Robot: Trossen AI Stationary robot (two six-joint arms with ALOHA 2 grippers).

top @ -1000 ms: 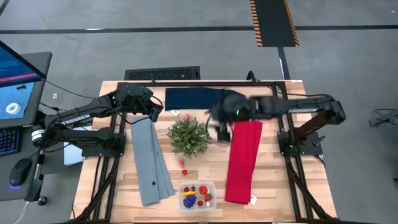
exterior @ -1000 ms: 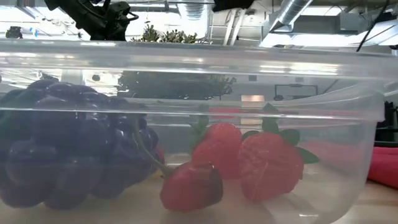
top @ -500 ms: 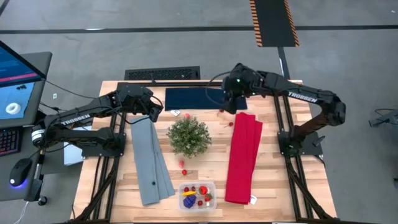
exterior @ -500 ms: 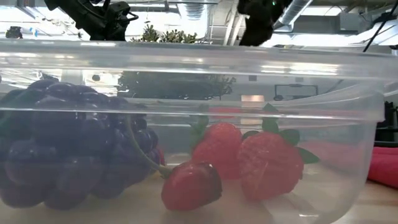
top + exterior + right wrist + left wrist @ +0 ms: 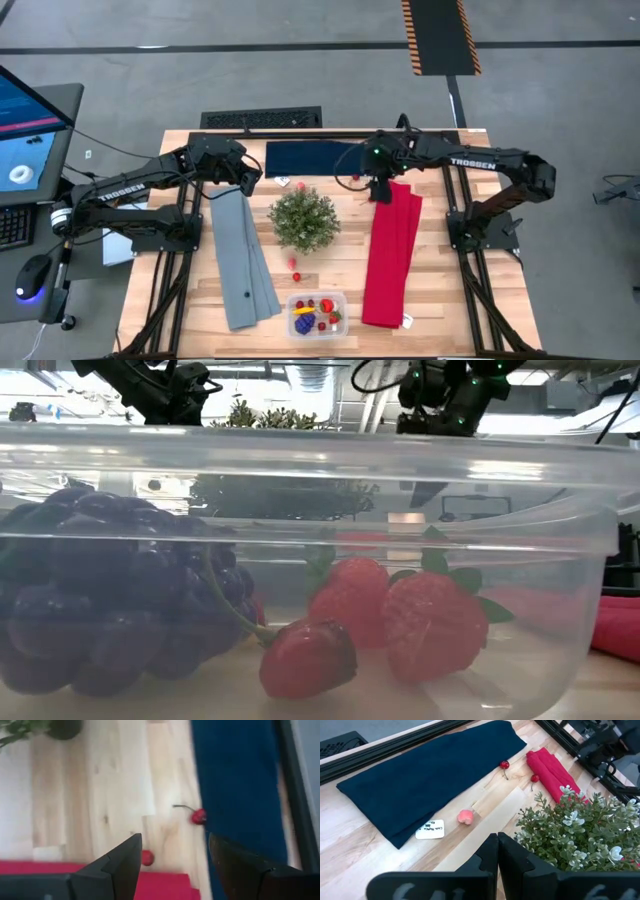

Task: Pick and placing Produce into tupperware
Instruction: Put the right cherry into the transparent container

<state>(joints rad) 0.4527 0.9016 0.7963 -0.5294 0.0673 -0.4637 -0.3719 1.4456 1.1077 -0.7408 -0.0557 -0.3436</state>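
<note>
The right claw (image 5: 382, 190) hangs spread above two red cherries (image 5: 198, 816) on the worktop (image 5: 340, 265), beside the red cloth (image 5: 392, 258). The tupperware (image 5: 317, 314), at the front edge, holds grapes (image 5: 110, 595) and strawberries (image 5: 430, 625). The left claw (image 5: 497, 851) waits pressed together near the plant (image 5: 303, 219).

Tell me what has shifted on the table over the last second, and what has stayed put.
The right tool swung from beside the green plant back to the far end of the red cloth, open and empty, above two loose cherries. The left tool stayed shut near the grey cloth. The tupperware, its fruit and the cloths did not move.
</note>
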